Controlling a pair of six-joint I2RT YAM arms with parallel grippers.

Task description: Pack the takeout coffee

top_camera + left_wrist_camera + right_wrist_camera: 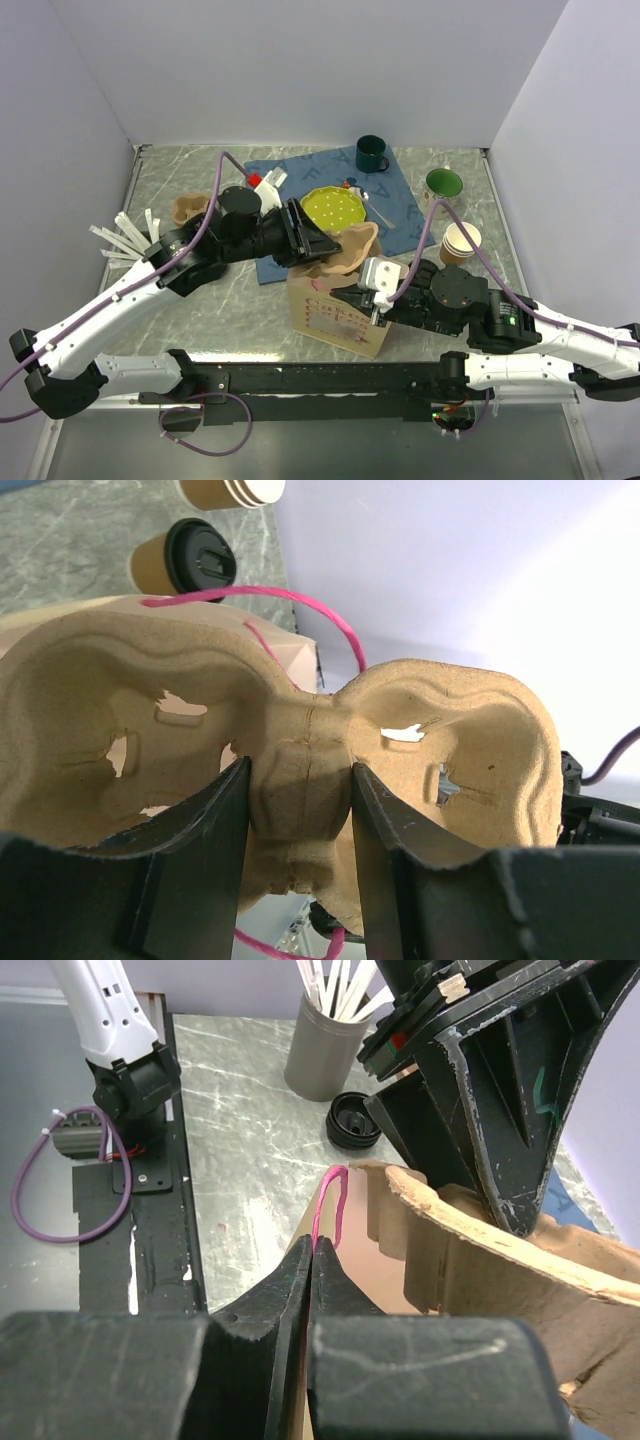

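The takeout coffee (185, 558), a brown paper cup with a black lid, stands upright on the table beyond the bag; I see it only in the left wrist view. My left gripper (320, 242) (300, 780) is shut on the middle ridge of a pulp cup carrier (358, 245) (120, 680), holding it tilted over the mouth of a brown paper bag (335, 318) (380, 1290). My right gripper (372, 300) (312, 1250) is shut on the bag's near rim, where the pink handle (330, 1200) loops up from between its tips.
A blue cloth (300, 170) at the back holds a yellow-green plate (332, 208) and a dark green mug (371, 153). Another green mug (443, 182) and a stack of lidless tan cups (461, 238) stand right. A grey holder of white stirrers (327, 1055) and a black lid (352, 1120) sit left.
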